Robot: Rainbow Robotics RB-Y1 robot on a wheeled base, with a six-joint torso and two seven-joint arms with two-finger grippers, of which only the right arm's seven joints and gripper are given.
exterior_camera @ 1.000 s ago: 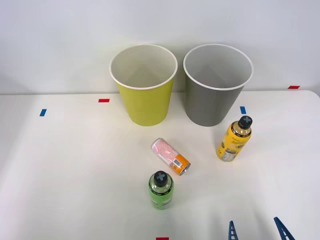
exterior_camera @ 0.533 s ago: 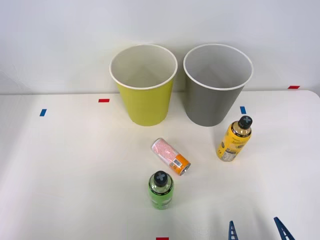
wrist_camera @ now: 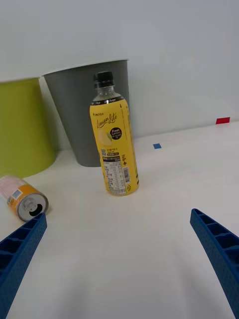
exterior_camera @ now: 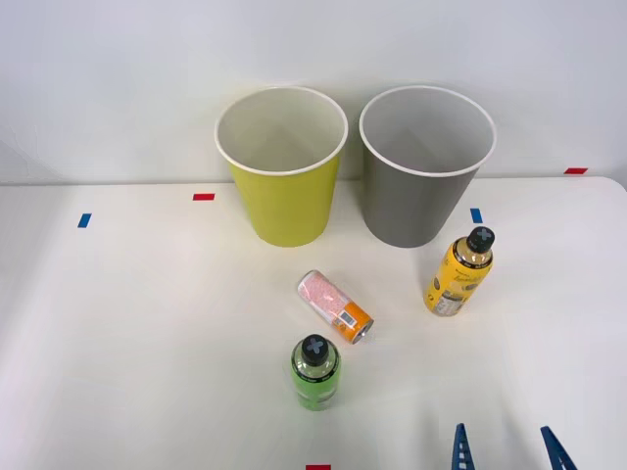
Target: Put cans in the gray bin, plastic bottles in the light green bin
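White tabletop point(exterior_camera: 118, 333) against a pale wall. Landmark: the tapered gray plastic bin point(exterior_camera: 416, 186) with white rim, upright at the table's rear. The tapered yellow-green plastic bin point(exterior_camera: 284, 181) stands just beside it. The yellow-orange, black-capped plastic bottle point(wrist_camera: 113, 142) stands upright near the gray bin's front. The speckled pink-and-white slim can point(exterior_camera: 335, 306) lies on its side further forward; the bright green capped bottle point(exterior_camera: 315, 373) stands in front of the can. The right gripper point(wrist_camera: 119, 254), nearest the camera, has its blue ribbed fingers point(wrist_camera: 219, 246) spread wide, holding nothing.
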